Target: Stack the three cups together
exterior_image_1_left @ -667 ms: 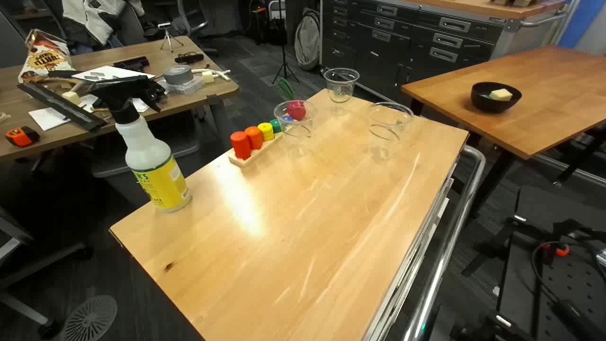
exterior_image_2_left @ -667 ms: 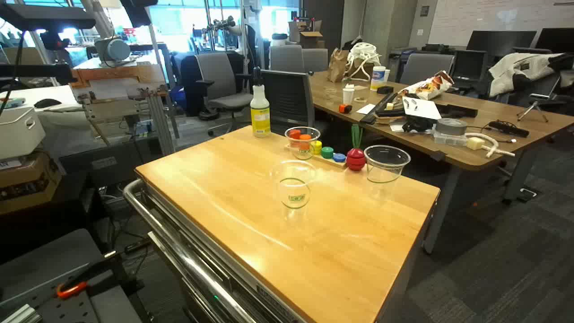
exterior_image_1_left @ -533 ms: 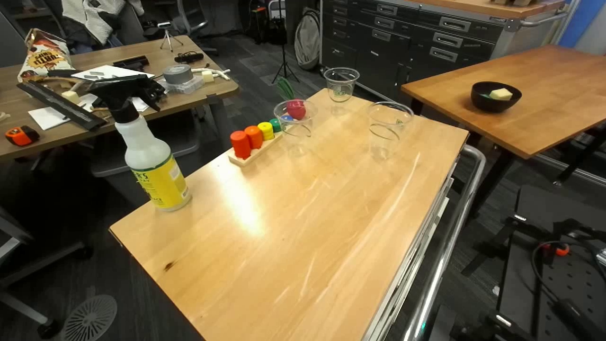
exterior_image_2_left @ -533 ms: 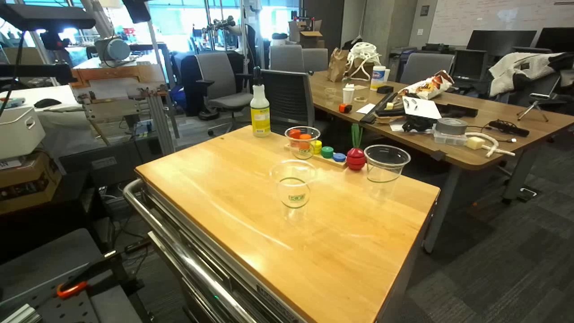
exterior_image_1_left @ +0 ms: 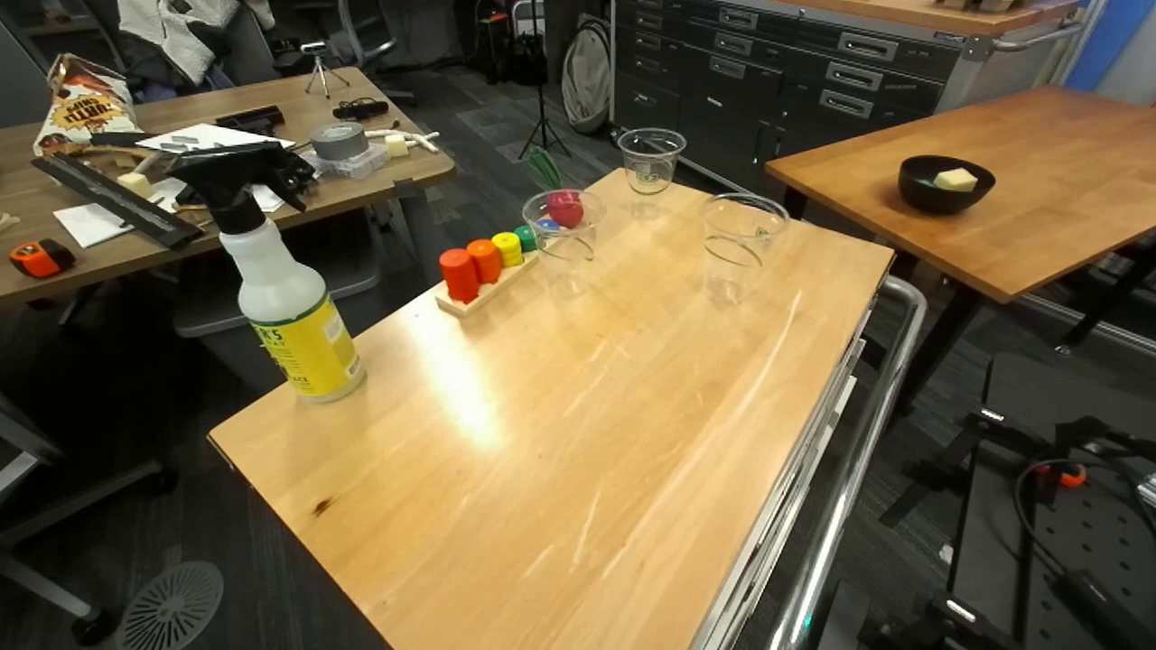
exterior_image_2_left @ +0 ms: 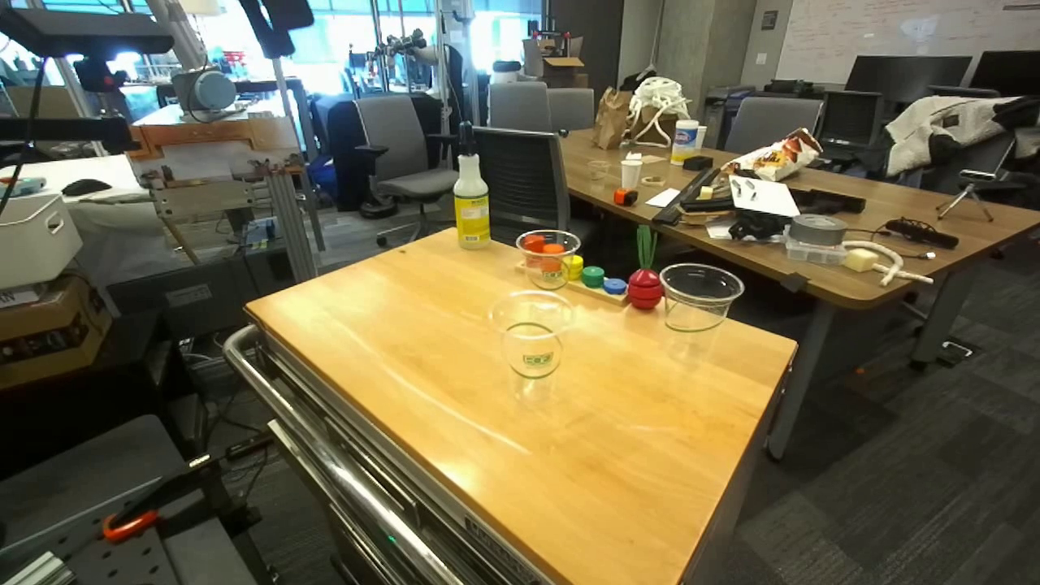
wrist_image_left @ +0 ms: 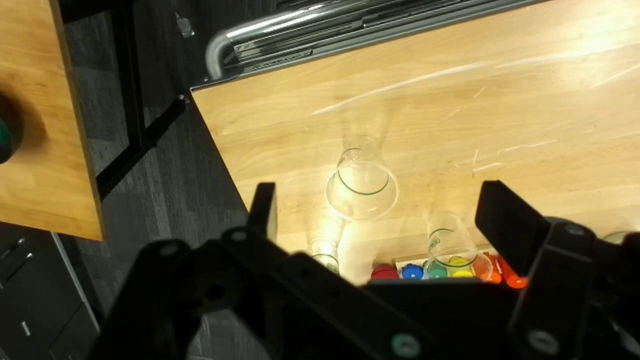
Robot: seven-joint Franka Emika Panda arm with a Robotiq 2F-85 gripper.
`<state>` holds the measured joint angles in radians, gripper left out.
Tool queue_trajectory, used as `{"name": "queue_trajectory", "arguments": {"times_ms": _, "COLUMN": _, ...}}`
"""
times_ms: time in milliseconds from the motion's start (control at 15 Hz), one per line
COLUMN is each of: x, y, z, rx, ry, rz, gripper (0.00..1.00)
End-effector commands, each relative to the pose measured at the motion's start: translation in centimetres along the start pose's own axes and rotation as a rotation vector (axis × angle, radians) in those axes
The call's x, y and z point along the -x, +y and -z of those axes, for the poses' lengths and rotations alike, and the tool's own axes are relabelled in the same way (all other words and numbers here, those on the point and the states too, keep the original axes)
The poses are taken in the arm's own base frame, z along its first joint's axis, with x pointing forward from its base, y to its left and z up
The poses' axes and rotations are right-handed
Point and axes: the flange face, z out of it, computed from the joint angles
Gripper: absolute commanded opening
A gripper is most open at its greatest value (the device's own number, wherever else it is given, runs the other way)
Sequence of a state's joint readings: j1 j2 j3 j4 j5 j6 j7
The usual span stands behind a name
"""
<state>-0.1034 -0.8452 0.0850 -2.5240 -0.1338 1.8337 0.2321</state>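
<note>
Gripper [wrist_image_left: 378, 186] is released: in the wrist view its fingers [wrist_image_left: 510, 225] stand wide apart and grasp nothing. Reference for all places is the wooden strip of coloured cylinders [exterior_image_1_left: 496, 287]. All three task items are clear plastic, upright, mouth up and separate. Strip-side tumbler [exterior_image_1_left: 565, 242]: just beside the long side of the strip; contact with the strip cannot be told. End tumbler [exterior_image_1_left: 650, 164]: beyond the blue end of the strip, past the red radish-shaped toy [exterior_image_2_left: 645, 291]. Outer tumbler [exterior_image_1_left: 741, 246]: out from the same long side of the strip, farther off than the strip-side tumbler. No nesting is done, so the step in hand is judged to be the approach to a first pick. Outer tumbler appears between the fingers in the wrist view and is the likely target, though this is not certain. Next move, as judged: centre over the chosen tumbler, descend with the fingers straddling its wall, close gently so the plastic does not buckle, lift clear, then lower it into a second tumbler.
</note>
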Motion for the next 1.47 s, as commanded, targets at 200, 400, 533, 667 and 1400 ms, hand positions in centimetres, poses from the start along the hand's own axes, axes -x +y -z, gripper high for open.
{"name": "queue_trajectory", "arguments": {"times_ms": 200, "x": -9.3, "y": 3.4, "z": -6.5, "rx": -0.079, "ry": -0.071, "rz": -0.045, "gripper": 1.0}}
{"name": "queue_trajectory", "arguments": {"times_ms": 400, "x": -12.0, "y": 3.3, "z": -11.7, "rx": -0.069, "ry": -0.111, "rz": -0.065, "gripper": 1.0}}
{"name": "queue_trajectory", "arguments": {"times_ms": 533, "x": -12.9, "y": 2.7, "z": -15.2, "rx": -0.061, "ry": -0.151, "rz": -0.055, "gripper": 1.0}}
{"name": "queue_trajectory", "arguments": {"times_ms": 667, "x": -13.5, "y": 2.1, "z": -18.2, "rx": -0.047, "ry": -0.197, "rz": -0.038, "gripper": 1.0}}
{"name": "queue_trajectory", "arguments": {"times_ms": 1400, "x": -16.7, "y": 2.2, "z": -28.0, "rx": -0.089, "ry": -0.338, "rz": -0.068, "gripper": 1.0}}
